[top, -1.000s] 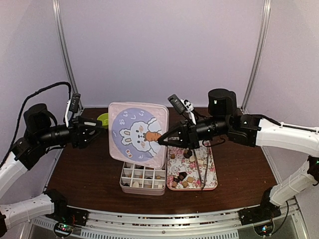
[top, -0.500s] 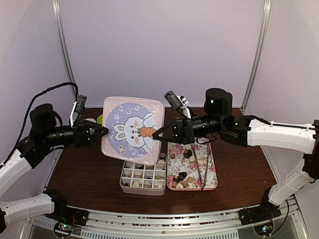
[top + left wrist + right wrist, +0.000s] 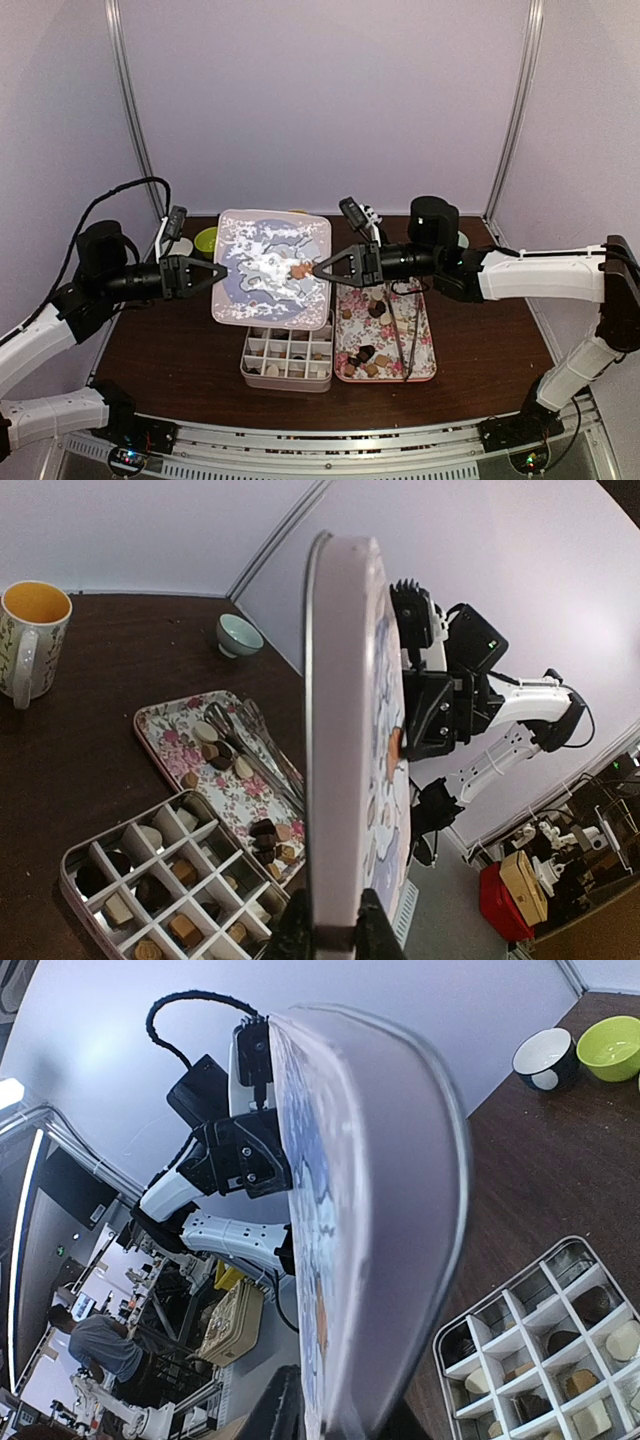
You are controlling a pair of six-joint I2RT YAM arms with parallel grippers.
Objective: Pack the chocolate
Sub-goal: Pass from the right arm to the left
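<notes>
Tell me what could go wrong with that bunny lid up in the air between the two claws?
The lid hangs by its thin edges between the left claw and the right claw; if one slips, it could fall onto the open box and its chocolate. Lowered crooked, it might catch the box rim or bump the flowered tray.

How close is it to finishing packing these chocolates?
Done: many cells of the divided tin hold chocolates. In hand: the bunny lid hangs above the tin, left claw clamped on one edge, right claw at the opposite edge. Left: several pieces lie on the floral tray; the tin is uncovered.
</notes>
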